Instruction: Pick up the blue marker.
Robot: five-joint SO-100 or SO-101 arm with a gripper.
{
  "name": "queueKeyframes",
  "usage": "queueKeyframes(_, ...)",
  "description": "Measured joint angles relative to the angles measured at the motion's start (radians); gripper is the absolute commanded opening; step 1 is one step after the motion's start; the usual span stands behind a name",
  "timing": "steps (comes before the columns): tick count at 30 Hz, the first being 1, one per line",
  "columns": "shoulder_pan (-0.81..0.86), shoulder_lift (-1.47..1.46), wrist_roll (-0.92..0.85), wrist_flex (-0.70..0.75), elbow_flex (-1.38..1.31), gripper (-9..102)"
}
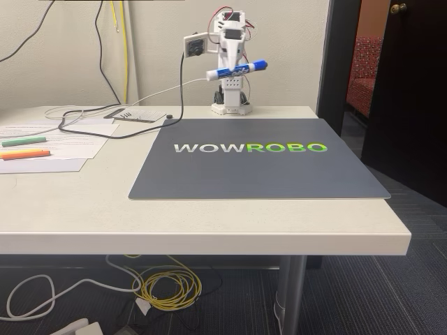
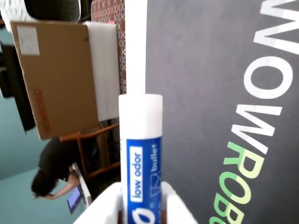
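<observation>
In the fixed view the white arm stands folded at the back of the table, and my gripper (image 1: 234, 70) is shut on the blue marker (image 1: 257, 66). The marker hangs well above the table, nearly level, with its blue cap up to the right and its white end to the left. In the wrist view the blue marker (image 2: 140, 154) runs up from the bottom edge, with a white barrel and a blue label. My gripper (image 2: 140, 215) has a white finger (image 2: 105, 207) on either side of it, clamping the barrel.
A dark WOWROBO mat (image 1: 258, 164) covers the middle of the table. At the left, a green highlighter (image 1: 23, 141) and an orange highlighter (image 1: 24, 154) lie on papers beside black cables (image 1: 91, 125). The wrist view shows a cardboard box (image 2: 56, 70) and a person (image 2: 51, 172) beyond the table.
</observation>
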Motion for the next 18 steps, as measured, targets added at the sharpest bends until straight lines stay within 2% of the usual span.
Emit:
queueKeyframes(8,0.038,0.127,0.021,0.060,0.048,3)
queueKeyframes(18,-0.018,0.288,0.032,0.054,0.138,3)
